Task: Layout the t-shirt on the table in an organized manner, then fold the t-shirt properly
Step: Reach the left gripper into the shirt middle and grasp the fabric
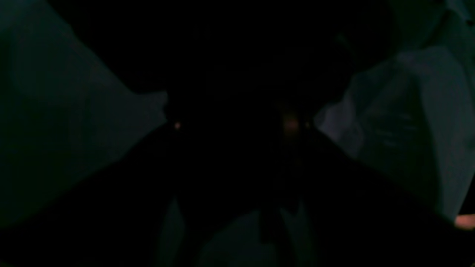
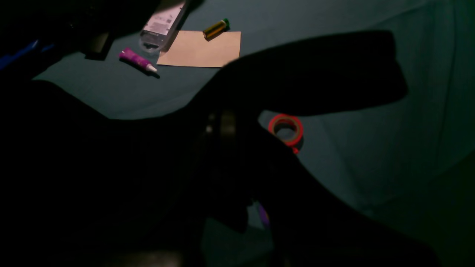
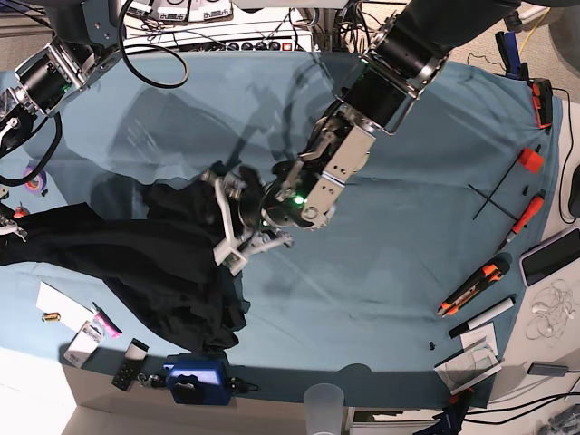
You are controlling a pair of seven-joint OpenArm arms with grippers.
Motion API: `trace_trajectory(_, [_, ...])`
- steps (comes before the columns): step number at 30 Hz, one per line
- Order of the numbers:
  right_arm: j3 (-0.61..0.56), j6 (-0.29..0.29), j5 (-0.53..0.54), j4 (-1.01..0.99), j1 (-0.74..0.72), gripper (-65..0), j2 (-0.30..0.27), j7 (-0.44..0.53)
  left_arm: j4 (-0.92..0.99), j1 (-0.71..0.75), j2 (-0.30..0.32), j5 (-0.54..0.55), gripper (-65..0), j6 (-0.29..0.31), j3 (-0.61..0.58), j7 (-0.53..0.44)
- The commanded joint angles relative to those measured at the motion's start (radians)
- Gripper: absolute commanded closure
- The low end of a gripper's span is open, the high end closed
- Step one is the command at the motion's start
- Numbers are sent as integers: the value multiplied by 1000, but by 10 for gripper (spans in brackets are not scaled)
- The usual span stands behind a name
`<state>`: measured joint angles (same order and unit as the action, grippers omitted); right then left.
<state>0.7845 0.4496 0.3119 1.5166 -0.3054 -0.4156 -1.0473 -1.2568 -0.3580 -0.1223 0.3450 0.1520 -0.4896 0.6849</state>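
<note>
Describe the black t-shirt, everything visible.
The black fabric t-shirt lies crumpled, not spread, on the light teal-blue cloth table, on the base view's left. One part stretches taut toward that view's left edge; the rest bunches in folds toward the near edge. The left gripper reaches into its upper edge. No print shows.

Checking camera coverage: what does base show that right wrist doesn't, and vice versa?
Base only: the left gripper with white jaws at the bunched black fabric t-shirt, the orange-handled utility knife, and the clear plastic cup at the near edge.
Right wrist only: a clear view of the red tape roll, lying beside the shirt's dark fabric.
Both: the t-shirt, the teal-blue cloth table, the tan paper sheet, the purple tube and the small yellow battery.
</note>
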Motion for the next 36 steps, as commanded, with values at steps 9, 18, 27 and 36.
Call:
trace_trajectory(9, [2, 2, 33, 14, -22, 0, -30, 31, -6, -39, -29, -188, 0, -229, 42, -80])
trace_trajectory(18, [-86, 55, 175, 14, -22, 0, -30, 32, -61, -164, -29, -183, 0, -79, 409, 17])
trace_trajectory(27, [-220, 35, 165, 14, -27, 0, -30, 78, -158, -274, 15, -111, 0, 24, 531, 177])
trace_trajectory(36, [-138, 26, 195, 14, -69, 0, -30, 71, -214, -294, 209, -21, 0, 26, 531, 210])
